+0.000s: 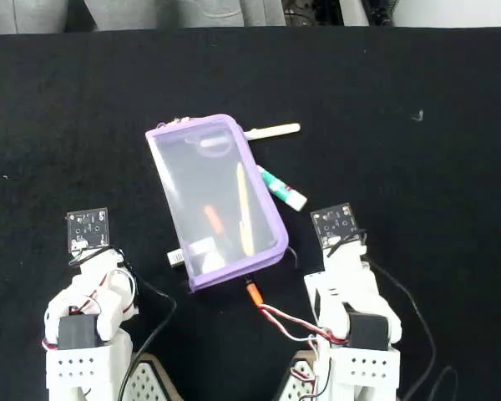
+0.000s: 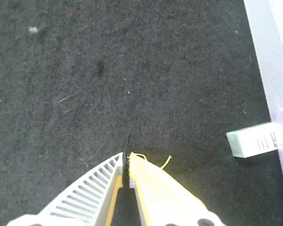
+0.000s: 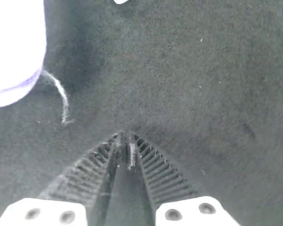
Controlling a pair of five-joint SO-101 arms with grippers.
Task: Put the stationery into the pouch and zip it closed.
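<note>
Resting my left claw (image 2: 127, 160) and moving my right claw (image 3: 125, 143) pressed together, empty, at seven and five o'clock, likely leaving the purple-trimmed clear plastic pouch (image 1: 217, 200) reachable.

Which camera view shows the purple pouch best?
The high view: the whole pouch shows there, with its outline and clear side. The left wrist view catches a strip of its side; the right wrist view catches one corner.
</note>
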